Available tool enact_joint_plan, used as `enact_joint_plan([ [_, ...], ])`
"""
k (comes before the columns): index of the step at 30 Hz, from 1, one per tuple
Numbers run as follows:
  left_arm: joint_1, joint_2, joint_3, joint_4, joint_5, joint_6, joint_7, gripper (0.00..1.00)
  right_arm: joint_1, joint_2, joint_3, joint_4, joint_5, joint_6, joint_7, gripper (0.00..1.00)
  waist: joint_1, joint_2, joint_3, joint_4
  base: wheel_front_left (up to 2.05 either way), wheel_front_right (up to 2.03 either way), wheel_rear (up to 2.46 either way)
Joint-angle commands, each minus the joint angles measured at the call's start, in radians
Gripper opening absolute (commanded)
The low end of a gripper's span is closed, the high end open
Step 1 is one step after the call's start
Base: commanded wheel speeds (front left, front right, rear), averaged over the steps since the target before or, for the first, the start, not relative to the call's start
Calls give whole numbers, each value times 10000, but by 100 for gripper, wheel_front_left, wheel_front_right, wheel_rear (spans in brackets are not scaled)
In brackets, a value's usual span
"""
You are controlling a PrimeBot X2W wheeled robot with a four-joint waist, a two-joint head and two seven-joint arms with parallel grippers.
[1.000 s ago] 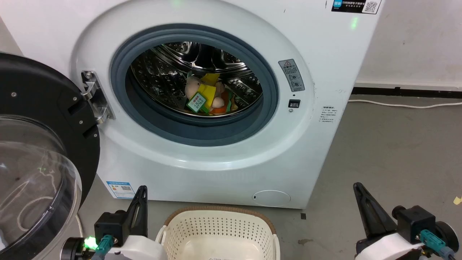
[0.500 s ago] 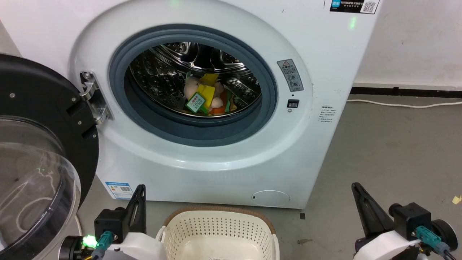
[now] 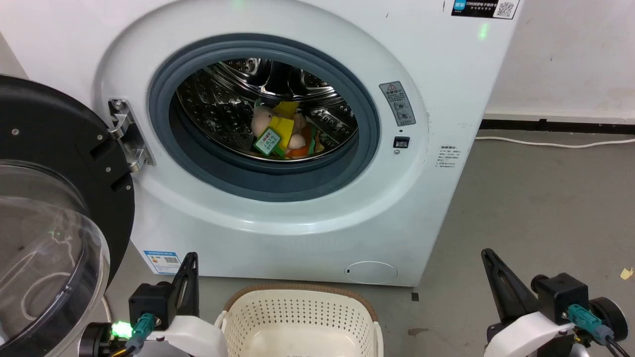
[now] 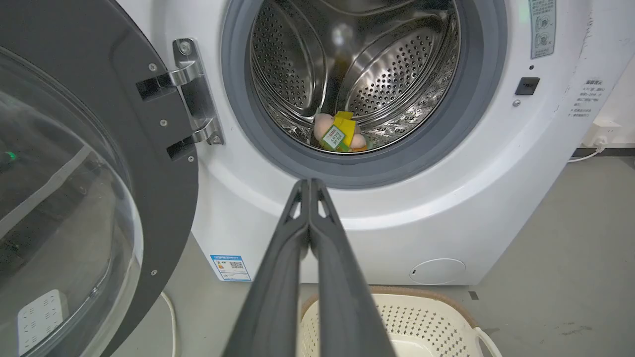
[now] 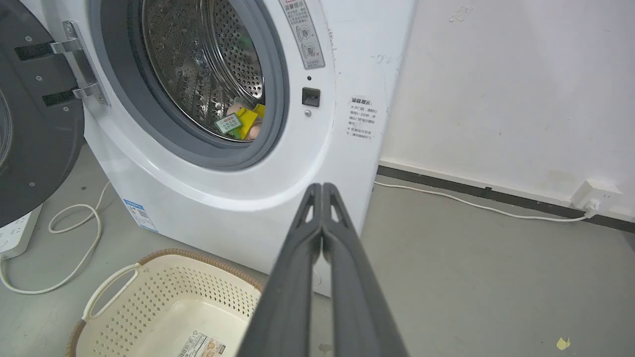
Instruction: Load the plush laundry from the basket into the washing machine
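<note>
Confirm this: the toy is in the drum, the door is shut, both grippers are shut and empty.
Not the door: the head view shows it swung open on the left. The rest stands: the toy lies in the drum, and the left gripper and right gripper are shut and empty.

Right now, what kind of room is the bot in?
Probably a laundry corner in a lab or utility room: large white front-loading washing machine, cream perforated plastic basket with brown rim before it, bare grey floor with a loose white cable.
</note>
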Motion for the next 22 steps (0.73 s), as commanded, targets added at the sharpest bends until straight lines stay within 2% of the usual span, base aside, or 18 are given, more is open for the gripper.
enact_joint_plan([
  [1, -165, -41, 89, -66, 132, -38, 91, 0, -113, -14, 7, -27, -61, -9, 51, 0, 0, 0, -1, -4, 0, 0, 0],
  [22, -174, -72, 135, -83, 185, -58, 145, 0, -131, -14, 11, -28, -80, -9, 105, 0, 0, 0, -2, -10, 0, 0, 0],
])
